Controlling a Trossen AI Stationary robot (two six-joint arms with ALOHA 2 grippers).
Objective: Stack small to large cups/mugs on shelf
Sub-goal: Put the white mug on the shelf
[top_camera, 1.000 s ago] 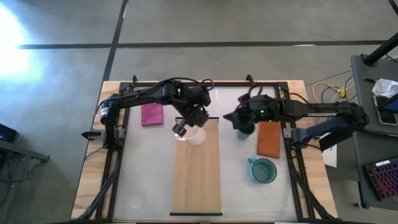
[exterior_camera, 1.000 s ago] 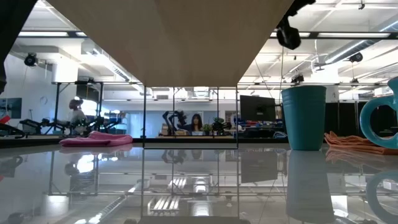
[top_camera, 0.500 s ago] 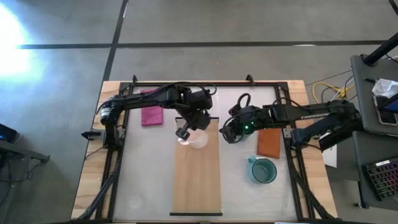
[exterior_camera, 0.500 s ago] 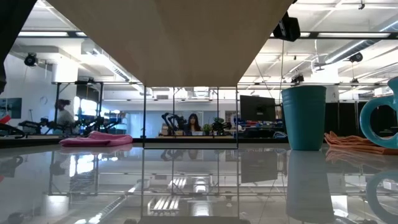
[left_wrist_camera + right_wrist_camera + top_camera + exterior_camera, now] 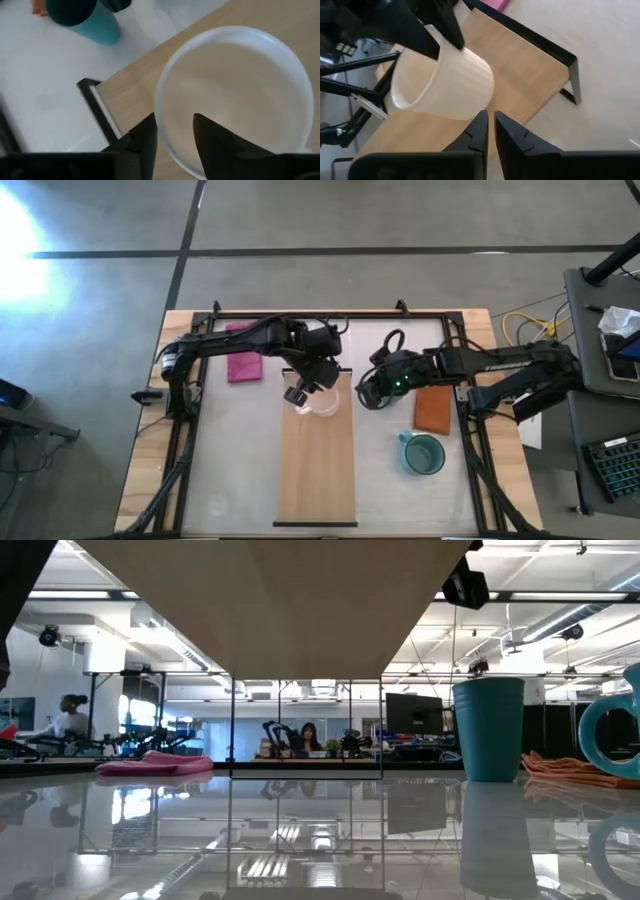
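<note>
The cream-white mug (image 5: 323,400) stands upright on the far end of the light-wood shelf (image 5: 318,470). My left gripper (image 5: 298,392) is open over the mug's rim, pointing down. One finger is inside the mug (image 5: 235,95) and one is outside. My right gripper (image 5: 365,393) hovers shut just right of the shelf, nothing between its fingers (image 5: 477,131), facing the mug (image 5: 445,85). The small dark green cup (image 5: 488,730) stands on the table below that arm, which hides it from above. The teal mug (image 5: 423,455) stands at the near right. My left gripper straddles the mug's rim (image 5: 162,131) from above, one finger inside and one outside. I cannot tell whether either finger touches the wall. The mug rests with its base on the shelf.
A magenta cloth (image 5: 243,364) lies at the far left. An orange cloth (image 5: 433,403) lies right of the shelf, behind the teal mug. Black frame rails (image 5: 185,450) run along the table's edges. The shelf's near half is bare wood.
My right gripper has moved toward the table's near side, over the small cup and just right of the shelf. My left gripper and the cream mug have barely moved.
</note>
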